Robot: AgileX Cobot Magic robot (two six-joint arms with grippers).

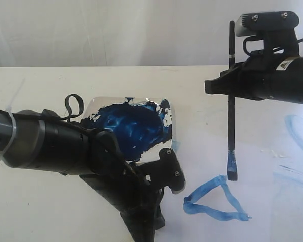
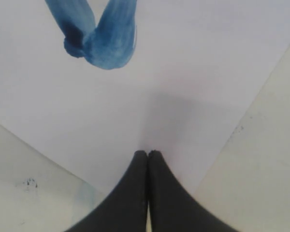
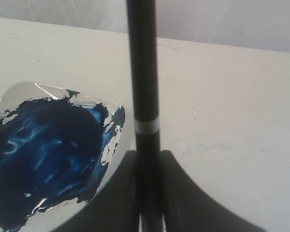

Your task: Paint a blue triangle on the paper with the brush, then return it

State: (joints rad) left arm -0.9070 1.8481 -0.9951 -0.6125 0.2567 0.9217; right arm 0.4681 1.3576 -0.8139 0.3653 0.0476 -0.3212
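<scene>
My right pincer [image 1: 231,86] pinches the brush [image 1: 231,128] upright, tip by the apex of the blue triangle [image 1: 212,204] on the paper [image 1: 278,217]; the outline looks closed. I should lift straight up, then carry it, likely toward the paint plate [image 1: 97,107], without dripping; my left pincer [image 2: 148,162] is pressed together over the sheet.

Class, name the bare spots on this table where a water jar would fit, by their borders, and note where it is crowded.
Free: the table strip behind the plate; the near-left corner in front of the left arm; the paper between plate and brush. Crowded: around the triangle, with the brush tip and the left claw beside it.
</scene>
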